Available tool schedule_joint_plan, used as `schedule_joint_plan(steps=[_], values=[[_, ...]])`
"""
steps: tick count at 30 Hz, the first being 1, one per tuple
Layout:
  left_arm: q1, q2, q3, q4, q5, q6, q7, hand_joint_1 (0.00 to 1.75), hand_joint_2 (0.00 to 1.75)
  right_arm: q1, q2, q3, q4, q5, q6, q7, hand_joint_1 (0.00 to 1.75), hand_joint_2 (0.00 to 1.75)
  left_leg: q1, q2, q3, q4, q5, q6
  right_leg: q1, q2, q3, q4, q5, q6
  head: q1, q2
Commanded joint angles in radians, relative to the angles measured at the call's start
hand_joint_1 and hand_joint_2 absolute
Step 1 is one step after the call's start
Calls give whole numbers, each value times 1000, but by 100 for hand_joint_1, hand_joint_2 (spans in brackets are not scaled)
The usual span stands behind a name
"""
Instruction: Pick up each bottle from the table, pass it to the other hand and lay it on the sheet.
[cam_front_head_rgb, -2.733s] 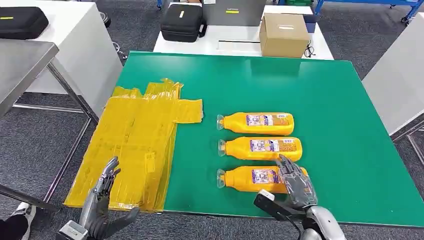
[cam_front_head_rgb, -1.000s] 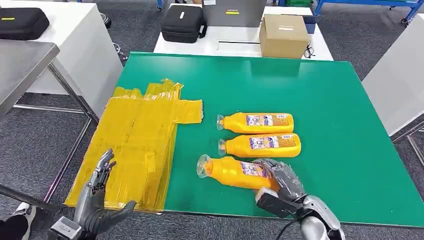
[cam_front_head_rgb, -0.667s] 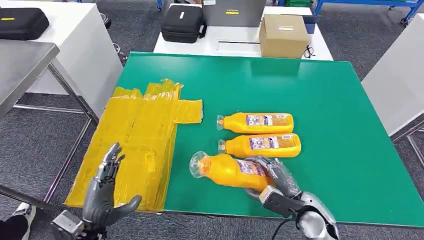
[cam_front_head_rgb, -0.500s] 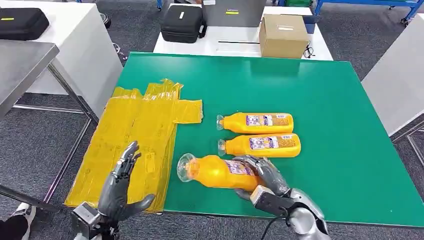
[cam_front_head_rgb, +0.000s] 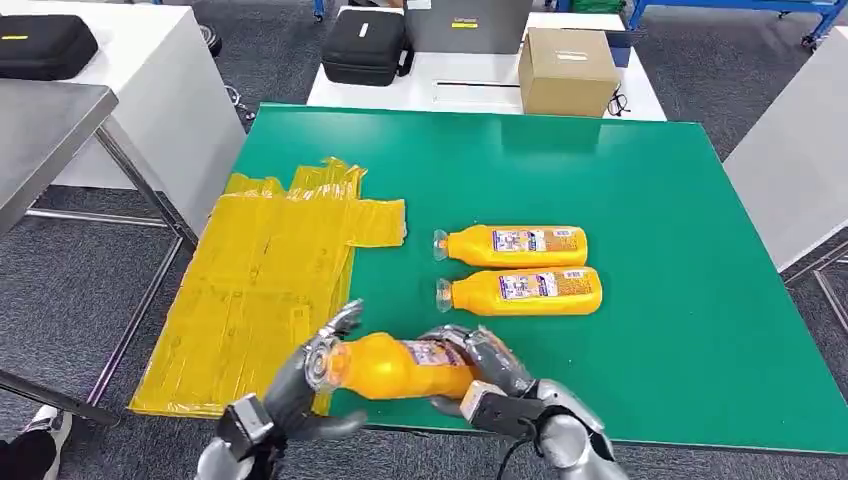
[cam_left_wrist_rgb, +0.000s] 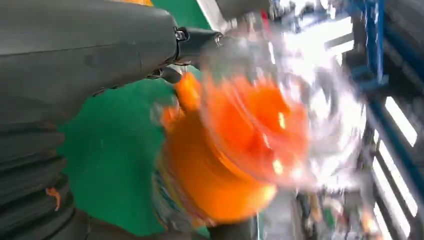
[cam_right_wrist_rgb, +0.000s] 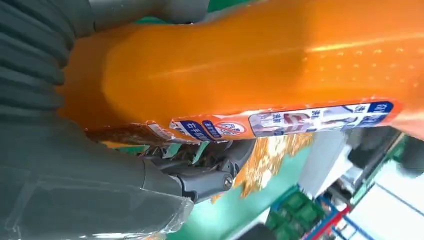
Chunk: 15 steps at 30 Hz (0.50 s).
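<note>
Orange bottle (cam_front_head_rgb: 400, 366) with orange liquid inside, lying sideways in my right hand (cam_front_head_rgb: 478, 368) above the near edge of the green worktop (cam_front_head_rgb: 660, 230), clear cap pointing at my left hand (cam_front_head_rgb: 305, 382). 2 more bottles (cam_front_head_rgb: 512, 246) (cam_front_head_rgb: 522, 291) lie flat just beyond my right hand. Yellow sheet (cam_front_head_rgb: 260, 280) spreads beyond my left hand. Right hand clamped round the bottle's body; left hand's fingers apart, cupped at the cap end; actual contact I cannot tell.

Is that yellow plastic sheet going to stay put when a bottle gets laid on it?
Probably not entirely. The yellow sheet looks thin, wrinkled and glossy, so it may slide or bunch. One side overhangs the green table, so a nudge could drag it.
</note>
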Motion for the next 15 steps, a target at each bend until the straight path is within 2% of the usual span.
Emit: schedule_joint_plan(steps=[1, 9, 15], values=[[-65, 113, -193, 130, -2, -23, -23, 0, 175, -45, -21, 96, 134, -25, 6, 4, 166, 175, 0, 0, 4, -2, 0, -1, 0, 0, 3, -2, 0, -1, 0, 0], [-68, 118, -203, 126, -2, -32, -30, 0, 175, -49, -21, 98, 142, -30, 15, 10, 164, 175, 1, 1, 3, -1, -1, -1, 1, 2, 3, -1, 0, -1, 0, 0], [-69, 116, -222, 122, -11, -21, -31, 0, 175, -42, -20, 123, 162, -28, 3, 16, 175, 175, 1, 1, 3, -1, -1, -1, 1, 1, 3, -1, -1, -1, 0, 0]])
